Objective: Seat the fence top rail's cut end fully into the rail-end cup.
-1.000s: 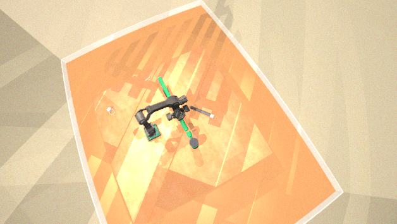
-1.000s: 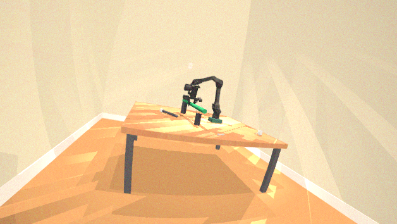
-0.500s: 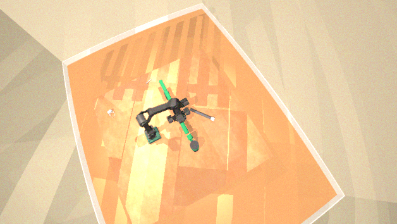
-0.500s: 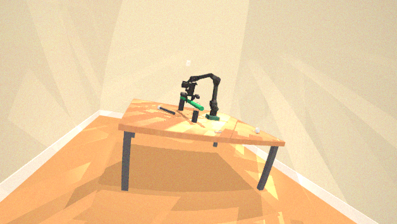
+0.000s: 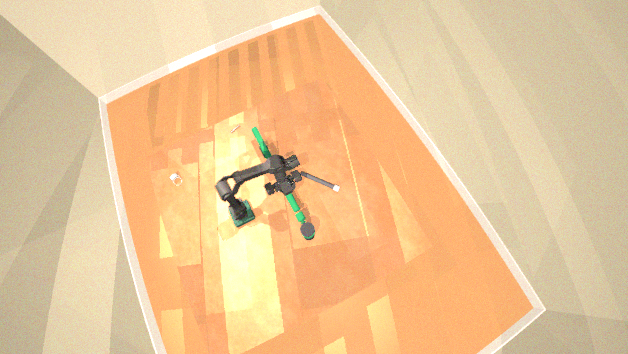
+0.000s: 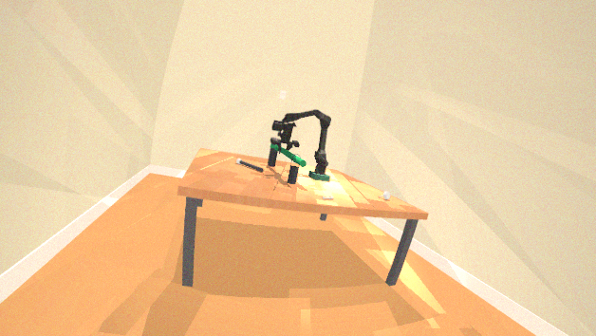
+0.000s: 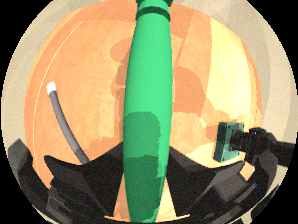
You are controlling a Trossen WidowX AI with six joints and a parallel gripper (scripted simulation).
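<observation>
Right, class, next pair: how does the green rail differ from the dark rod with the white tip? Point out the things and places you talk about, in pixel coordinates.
The long green cylindrical rail (image 5: pixel 293 202) (image 6: pixel 290 157) (image 7: pixel 148 85) is bright green; the thin dark grey rod with a white tip (image 5: pixel 320 181) (image 6: pixel 251 165) (image 7: pixel 63 122) is not. The rail is raised above the tabletop, while the rod lies on it. The rail is thicker than the rod. Both are long and slender.

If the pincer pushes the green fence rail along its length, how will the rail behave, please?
The green fence rail will probably stay stiff: it looks straight in the top view. It may want to turn about its own axis, because it looks round. The pincer grips it between its ends, so the far end could swing a little.
</observation>
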